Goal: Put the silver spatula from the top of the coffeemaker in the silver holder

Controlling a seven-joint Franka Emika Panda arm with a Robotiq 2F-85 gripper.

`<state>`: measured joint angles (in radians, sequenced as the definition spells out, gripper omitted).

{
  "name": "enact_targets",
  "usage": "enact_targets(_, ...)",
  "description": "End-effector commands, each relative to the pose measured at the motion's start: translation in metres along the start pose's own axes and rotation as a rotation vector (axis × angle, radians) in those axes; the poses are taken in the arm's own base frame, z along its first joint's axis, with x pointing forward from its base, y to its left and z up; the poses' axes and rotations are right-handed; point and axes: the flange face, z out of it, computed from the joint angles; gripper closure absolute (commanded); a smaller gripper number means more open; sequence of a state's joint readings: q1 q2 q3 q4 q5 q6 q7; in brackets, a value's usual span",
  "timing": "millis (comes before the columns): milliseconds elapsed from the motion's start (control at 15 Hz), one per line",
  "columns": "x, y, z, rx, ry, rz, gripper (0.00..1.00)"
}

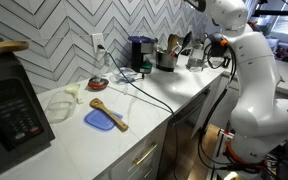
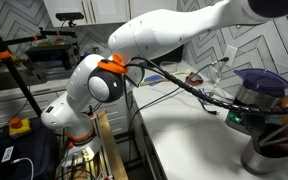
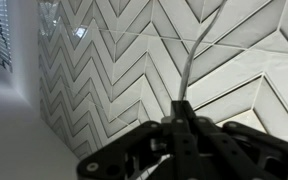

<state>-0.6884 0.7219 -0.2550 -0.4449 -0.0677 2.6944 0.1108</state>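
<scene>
1. Holding the silver spatula (image 3: 188, 70) clamped in my gripper (image 3: 179, 122), I judge it is high above the coffeemaker (image 1: 139, 52).
2. I descend slowly into the silver holder (image 1: 167, 61), just beside the coffeemaker, avoiding its wooden handles (image 1: 174, 43).

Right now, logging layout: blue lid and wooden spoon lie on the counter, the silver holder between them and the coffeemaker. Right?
No: in an exterior view the coffeemaker stands between them and the silver holder. The blue lid and wooden spoon do lie on the counter.
</scene>
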Motion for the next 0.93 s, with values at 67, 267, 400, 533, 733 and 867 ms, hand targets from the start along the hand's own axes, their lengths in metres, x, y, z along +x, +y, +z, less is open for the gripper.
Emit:
enact_targets(67, -0.012, -0.051, 0.004, 0.058, -0.016, -0.054, 0.99)
enact_targets(267, -0.012, -0.061, 0.002, 0.082, -0.023, -0.032, 0.98)
enact_targets(400, -0.013, -0.069, 0.002, 0.092, -0.027, -0.035, 0.98)
enact_targets(533, -0.022, -0.073, 0.008, 0.086, -0.066, -0.085, 0.99)
enact_targets(733, -0.044, -0.078, 0.022, 0.055, -0.116, -0.164, 0.99)
enact_targets(867, -0.058, -0.081, 0.031, 0.025, -0.149, -0.174, 0.99)
